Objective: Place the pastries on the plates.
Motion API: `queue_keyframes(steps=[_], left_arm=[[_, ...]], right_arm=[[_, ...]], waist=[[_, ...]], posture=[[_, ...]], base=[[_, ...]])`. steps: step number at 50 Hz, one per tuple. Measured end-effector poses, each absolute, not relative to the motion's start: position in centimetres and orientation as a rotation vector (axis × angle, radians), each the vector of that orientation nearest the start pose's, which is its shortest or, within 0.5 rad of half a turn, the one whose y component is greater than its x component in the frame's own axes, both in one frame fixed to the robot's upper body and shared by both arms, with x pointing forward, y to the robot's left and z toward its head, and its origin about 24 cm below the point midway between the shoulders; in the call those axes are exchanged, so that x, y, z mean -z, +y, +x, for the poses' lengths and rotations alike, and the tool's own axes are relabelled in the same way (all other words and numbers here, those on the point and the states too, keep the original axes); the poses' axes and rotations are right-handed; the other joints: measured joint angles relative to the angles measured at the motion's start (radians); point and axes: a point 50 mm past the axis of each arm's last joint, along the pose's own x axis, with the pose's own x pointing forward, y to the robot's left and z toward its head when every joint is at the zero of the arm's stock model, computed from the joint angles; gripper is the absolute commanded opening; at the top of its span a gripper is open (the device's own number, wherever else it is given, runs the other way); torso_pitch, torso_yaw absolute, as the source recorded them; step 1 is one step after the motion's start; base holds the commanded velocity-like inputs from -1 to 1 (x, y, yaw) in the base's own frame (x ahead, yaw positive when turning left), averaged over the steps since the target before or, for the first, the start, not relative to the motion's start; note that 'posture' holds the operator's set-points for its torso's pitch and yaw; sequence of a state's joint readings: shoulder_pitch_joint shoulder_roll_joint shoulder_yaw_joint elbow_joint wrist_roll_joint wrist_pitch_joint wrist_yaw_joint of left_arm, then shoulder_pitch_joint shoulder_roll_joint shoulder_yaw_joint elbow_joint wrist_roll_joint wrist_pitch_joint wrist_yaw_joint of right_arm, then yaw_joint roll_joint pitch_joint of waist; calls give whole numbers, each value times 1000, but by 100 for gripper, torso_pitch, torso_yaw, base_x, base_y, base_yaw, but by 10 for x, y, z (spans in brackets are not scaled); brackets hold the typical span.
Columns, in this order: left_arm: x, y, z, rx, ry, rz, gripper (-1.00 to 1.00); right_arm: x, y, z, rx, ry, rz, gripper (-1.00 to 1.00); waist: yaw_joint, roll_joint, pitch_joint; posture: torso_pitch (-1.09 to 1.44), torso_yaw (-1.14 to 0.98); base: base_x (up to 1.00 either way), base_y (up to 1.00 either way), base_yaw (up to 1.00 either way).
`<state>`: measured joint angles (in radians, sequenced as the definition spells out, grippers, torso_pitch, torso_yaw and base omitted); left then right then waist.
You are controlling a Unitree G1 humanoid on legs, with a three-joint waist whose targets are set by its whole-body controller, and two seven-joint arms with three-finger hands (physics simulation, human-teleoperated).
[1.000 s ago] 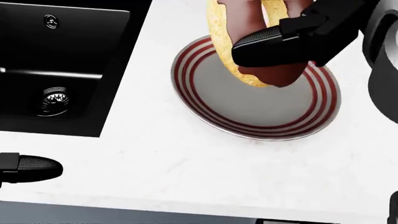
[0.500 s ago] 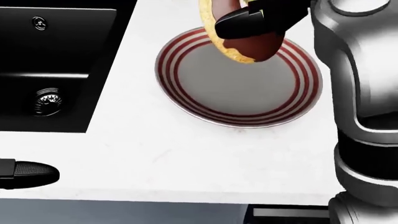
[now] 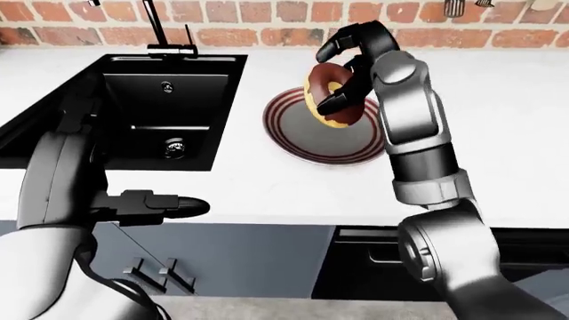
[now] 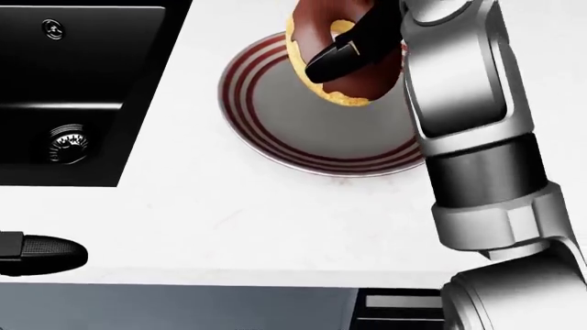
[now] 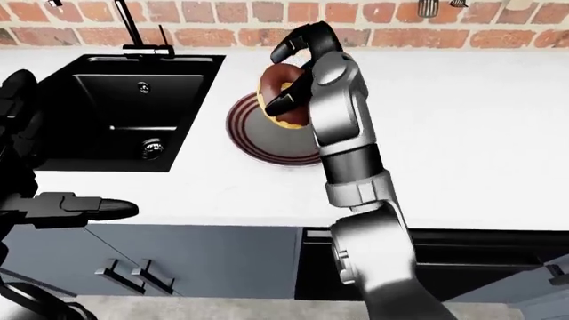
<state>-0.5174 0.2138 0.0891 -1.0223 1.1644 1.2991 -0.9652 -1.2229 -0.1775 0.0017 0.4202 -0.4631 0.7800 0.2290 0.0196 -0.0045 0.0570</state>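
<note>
A chocolate-glazed doughnut [image 4: 365, 84] hangs tilted above a grey plate with red rings [image 4: 289, 127] on the white counter. My right hand [image 3: 339, 77] is shut on the doughnut, with a thumb across its front and fingers over its top. The right forearm [image 4: 463, 103] covers the plate's right side in the head view. My left hand [image 3: 174, 207] stays low at the counter's near edge, left of the plate, closed with nothing in it. No other pastry or plate shows.
A black sink [image 3: 165, 110] with a drain [image 4: 68, 143] lies left of the plate, with a black faucet [image 3: 161, 25] above it. A brick wall [image 3: 267, 33] runs behind the counter. Grey cabinet doors [image 3: 222, 260] are below.
The head view has shifted, so plate and sink sit further left. The right hand with the doughnut has moved left over the plate, and the forearm now crosses the view.
</note>
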Motion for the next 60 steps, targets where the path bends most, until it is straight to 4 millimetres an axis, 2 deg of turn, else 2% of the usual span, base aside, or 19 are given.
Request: queue_keyframes(steps=[12,20,34,42,46,49,57,60], left_arm=[[-250,204,193,-230,-112,415,100],[-248,206,192,-239,-110,408,100],[-252,204,195,-234,-114,420,100],[-251,204,194,-230,-116,417,100],[-251,205,194,-233,-114,416,100],[-251,205,194,-237,-114,415,100],[-251,207,192,-244,-116,409,100],[-251,208,191,-248,-116,407,100]], right_arm=[[-287,-111,411,7,21,-655,-100],[-279,-108,414,-14,46,-675,-100],[-267,-118,413,-20,102,-730,-100],[-265,-120,414,-17,117,-728,-51],[-261,-122,414,-20,125,-729,-41],[-258,-121,413,-29,132,-732,-25],[-253,-120,412,-48,144,-734,-12],[-253,-119,412,-55,146,-733,-1]], waist=[[-2,1,-4],[1,-4,-4],[6,-6,-1],[5,-5,-1],[6,-6,-1],[5,-7,-1],[5,-5,-2],[5,-5,-2]], posture=[[0,0],[0,0],[0,0],[0,0],[0,0],[0,0],[0,0],[0,0]], base=[[0,0,0],[0,0,0],[0,0,0],[0,0,0],[0,0,0],[0,0,0],[0,0,0],[0,0,0]])
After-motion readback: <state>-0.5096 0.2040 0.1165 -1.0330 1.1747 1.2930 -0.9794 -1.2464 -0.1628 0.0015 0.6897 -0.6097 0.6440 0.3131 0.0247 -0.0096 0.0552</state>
